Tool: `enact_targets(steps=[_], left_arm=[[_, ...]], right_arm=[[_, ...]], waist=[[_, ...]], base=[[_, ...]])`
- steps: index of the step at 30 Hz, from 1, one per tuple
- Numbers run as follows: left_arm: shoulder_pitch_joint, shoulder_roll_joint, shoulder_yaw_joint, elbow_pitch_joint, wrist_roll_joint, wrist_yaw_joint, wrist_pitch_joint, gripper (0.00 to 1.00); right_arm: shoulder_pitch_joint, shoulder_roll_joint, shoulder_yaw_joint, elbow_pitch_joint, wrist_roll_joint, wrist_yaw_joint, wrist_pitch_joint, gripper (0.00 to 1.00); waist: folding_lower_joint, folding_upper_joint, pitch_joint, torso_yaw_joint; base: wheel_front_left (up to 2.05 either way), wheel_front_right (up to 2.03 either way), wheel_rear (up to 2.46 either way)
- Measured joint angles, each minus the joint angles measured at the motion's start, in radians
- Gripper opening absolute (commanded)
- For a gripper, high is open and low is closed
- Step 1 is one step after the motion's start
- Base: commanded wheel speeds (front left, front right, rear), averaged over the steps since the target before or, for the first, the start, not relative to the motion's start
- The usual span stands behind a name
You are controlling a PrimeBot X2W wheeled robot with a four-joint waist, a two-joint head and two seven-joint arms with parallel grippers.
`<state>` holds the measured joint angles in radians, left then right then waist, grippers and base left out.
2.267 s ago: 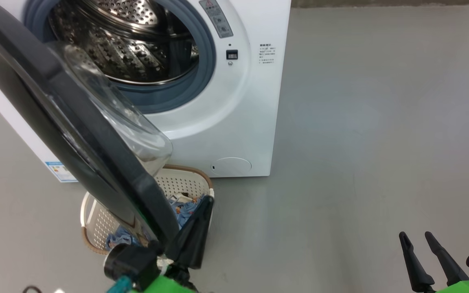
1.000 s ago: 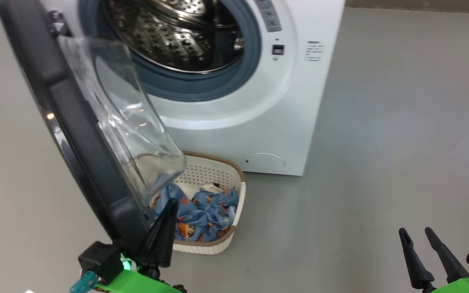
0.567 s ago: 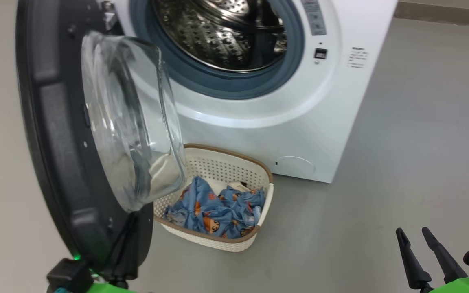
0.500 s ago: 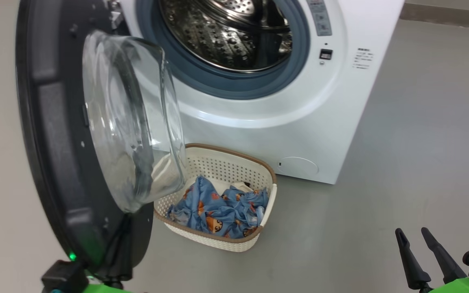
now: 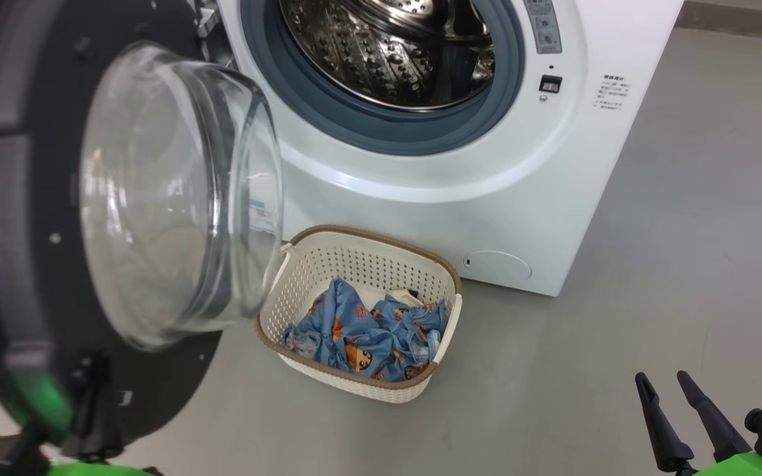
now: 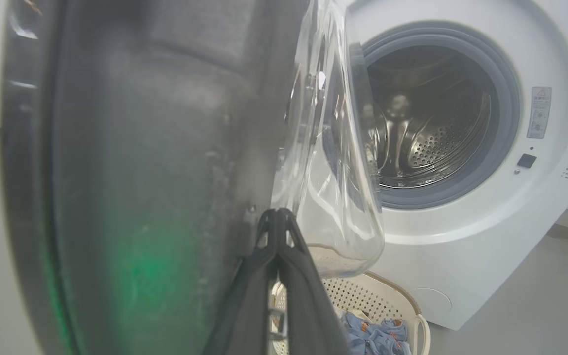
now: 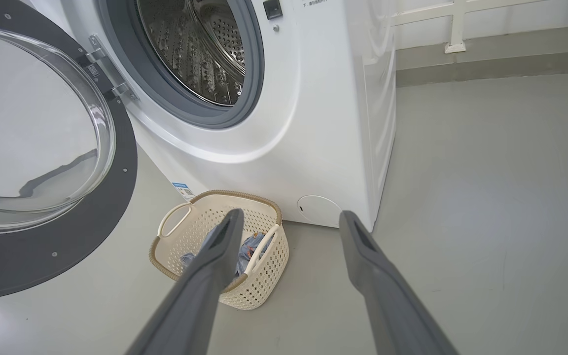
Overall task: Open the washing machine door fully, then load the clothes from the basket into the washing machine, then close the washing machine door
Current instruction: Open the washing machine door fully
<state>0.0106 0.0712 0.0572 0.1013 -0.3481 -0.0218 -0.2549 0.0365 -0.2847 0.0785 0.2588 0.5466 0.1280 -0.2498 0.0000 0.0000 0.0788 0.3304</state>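
Head view: the door [image 5: 17, 264] stands wider than half a second ago and hides less of the basket [image 5: 361, 254]. The basket sits before the washer [image 5: 553, 198] with the clothes [image 5: 368, 337] inside. The right gripper [image 5: 661, 378] stays spread and empty.

Left wrist view: the left gripper [image 6: 276, 217], pinched together, seems to press the door's blurred inner face.

Right wrist view: the basket lies beyond the wide fingers.

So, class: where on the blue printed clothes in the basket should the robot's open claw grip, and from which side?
Probably a raised fold atop the crumpled clothes, pinched from straight above by the open right claw: the basket walls ring the heap, leaving only its top exposed.
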Motion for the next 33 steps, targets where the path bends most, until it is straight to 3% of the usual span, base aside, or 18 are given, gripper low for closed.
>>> enact_targets(steps=[12,33], left_arm=[[-0.112,0.035,0.179,0.081,0.021,-0.002,0.0,0.0],[-0.376,0.151,0.523,0.341,0.088,-0.064,-0.001,0.0]], right_arm=[[-0.024,-0.007,-0.001,-0.003,0.0,0.0,0.0,1.0],[-0.14,-0.043,0.009,-0.026,-0.008,0.0,0.0,1.0]], waist=[[0.0,0.0,0.052,-0.007],[0.0,0.0,0.202,-0.038]], base=[[0.0,0.0,0.0],[0.0,0.0,0.0]])
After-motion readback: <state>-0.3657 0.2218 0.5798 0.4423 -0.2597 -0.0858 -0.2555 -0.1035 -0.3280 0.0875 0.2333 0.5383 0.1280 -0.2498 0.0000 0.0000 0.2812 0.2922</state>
